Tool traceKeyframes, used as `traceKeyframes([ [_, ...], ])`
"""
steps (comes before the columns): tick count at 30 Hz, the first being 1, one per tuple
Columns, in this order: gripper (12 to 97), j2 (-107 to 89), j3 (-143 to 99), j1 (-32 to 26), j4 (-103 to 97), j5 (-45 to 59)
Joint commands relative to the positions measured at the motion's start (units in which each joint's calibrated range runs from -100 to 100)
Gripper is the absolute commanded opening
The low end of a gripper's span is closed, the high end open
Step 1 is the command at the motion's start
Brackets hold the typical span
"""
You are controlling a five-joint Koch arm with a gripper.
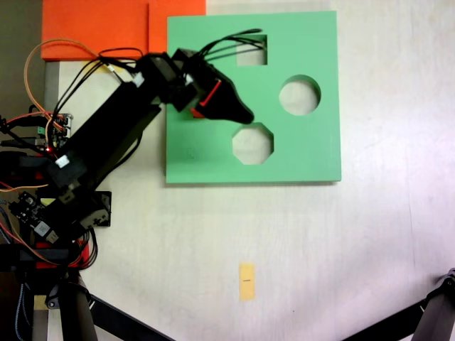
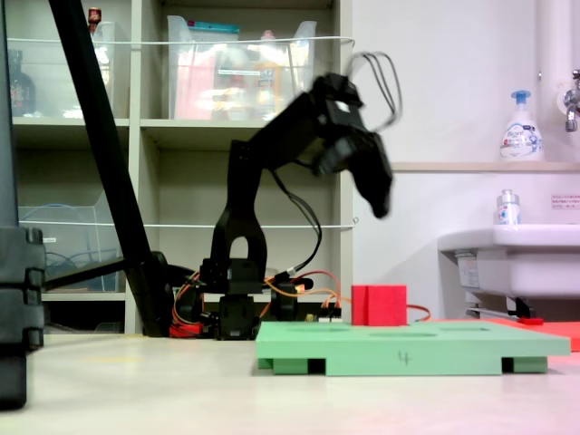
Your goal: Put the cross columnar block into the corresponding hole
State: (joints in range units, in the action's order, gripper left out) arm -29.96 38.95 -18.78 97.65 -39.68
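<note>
Pale bench [image 1: 341, 256] carries the green foam board [image 1: 298, 153]. Red cross columnar block [image 2: 379, 305] stands upright on it, beneath the raised gripper [image 2: 381, 210]; its opening cannot be told.

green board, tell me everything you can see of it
The green board is a flat square slab, foam by its look, lying on the pale table. The overhead-looking fixed view shows square, round and octagonal cutouts; the gripper hangs over its left part. From the side it sits on short feet, marked "4" on its edge, with the red block standing at its back.
</note>
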Motion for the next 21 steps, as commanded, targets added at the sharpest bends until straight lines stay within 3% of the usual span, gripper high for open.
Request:
traceKeyframes([
  [1,80.3,-6.63,3.52,4.15,1.19,2.64],
  [8,64.5,-10.12,3.32,14.85,-10.26,15.97],
  [13,64.0,-9.71,-5.65,17.88,-15.18,20.17],
  [16,63.7,-15.57,-21.30,18.90,-29.33,22.12],
  [21,54.8,-29.68,-52.21,18.56,-61.78,24.71],
])
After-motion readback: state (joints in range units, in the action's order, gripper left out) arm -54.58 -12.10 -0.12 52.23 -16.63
